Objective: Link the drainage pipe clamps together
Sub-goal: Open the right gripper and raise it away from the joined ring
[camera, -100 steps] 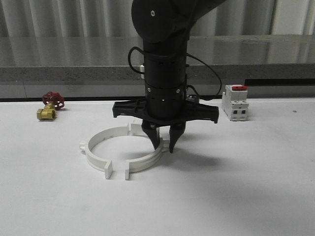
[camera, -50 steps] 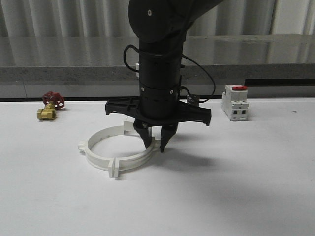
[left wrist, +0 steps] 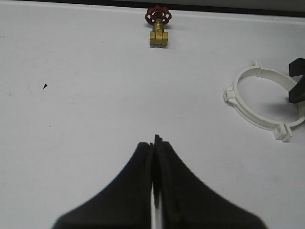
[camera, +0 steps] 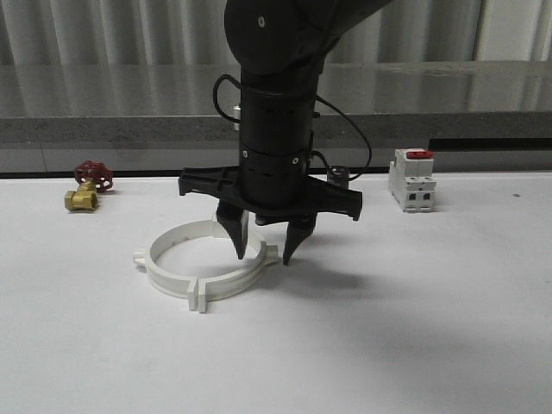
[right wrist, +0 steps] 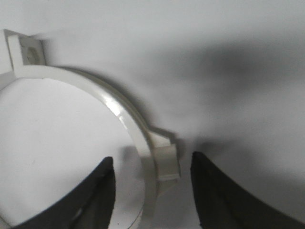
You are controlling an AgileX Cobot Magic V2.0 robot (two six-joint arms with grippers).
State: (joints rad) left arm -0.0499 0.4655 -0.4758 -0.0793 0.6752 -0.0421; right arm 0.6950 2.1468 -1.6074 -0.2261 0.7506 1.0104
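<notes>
- The drainage pipe clamps [camera: 203, 264] lie flat on the white table [camera: 414, 328], left of centre in the front view; the two white halves meet end to end and form a closed ring; the paired end tabs at the near side touch, no gap visible between them; a second tab pair sits at the far side, partly hidden behind the arm
- Small outer ears stick out from the ring at its left and right sides
- Right hand [camera: 263, 255] hangs point-down over the right side of the ring; its fingers are spread, one tip inside the ring, the other outside by the right ear; the ring wall stands between them; neither finger visibly touches the plastic
- Right wrist view: the ring wall [right wrist: 119, 107] and its ear run up between the two dark fingers [right wrist: 95, 195], with bare table showing on both sides of the wall
- Left hand [left wrist: 153, 143] in the left wrist view: fingers pressed together, nothing between them; it hovers over bare table, well apart from the ring [left wrist: 267, 102]
- Brass valve with red handwheel [camera: 89, 186] stands near the far left edge of the table
- White breaker with red switch [camera: 411, 179] stands at far right, well apart from the ring
</notes>
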